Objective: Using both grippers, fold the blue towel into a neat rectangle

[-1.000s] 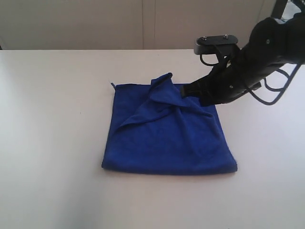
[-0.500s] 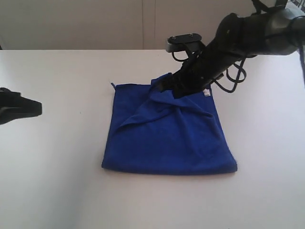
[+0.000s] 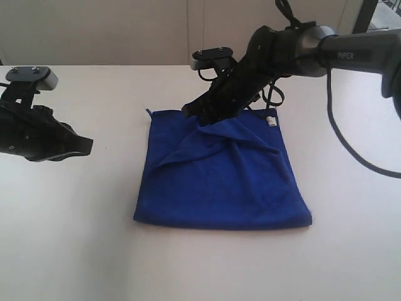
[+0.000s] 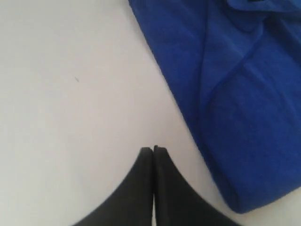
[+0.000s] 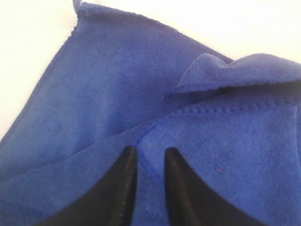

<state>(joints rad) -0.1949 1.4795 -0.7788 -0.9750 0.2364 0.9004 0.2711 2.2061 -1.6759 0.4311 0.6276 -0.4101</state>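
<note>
The blue towel (image 3: 225,179) lies on the white table as a rough square, with a rumpled diagonal fold (image 3: 188,153) across its far half. My right gripper (image 3: 190,110) reaches in from the right and hangs low over the towel's far edge. In the right wrist view its jaws (image 5: 149,151) stand apart just above the towel (image 5: 117,84), with cloth showing in the gap and nothing pinched. My left gripper (image 3: 88,145) is shut and empty over bare table, left of the towel. The left wrist view shows its closed tips (image 4: 153,149) a short way from the towel's left edge (image 4: 235,94).
A white table (image 3: 75,226) carries everything, with a pale wall behind it. A small white tag (image 3: 270,120) sticks out at the towel's far right corner. The right arm's cables (image 3: 269,94) loop above the towel's far edge.
The right arm has swept left along the towel's far edge and its jaws have parted. The left arm has come in from the left, still shut.
</note>
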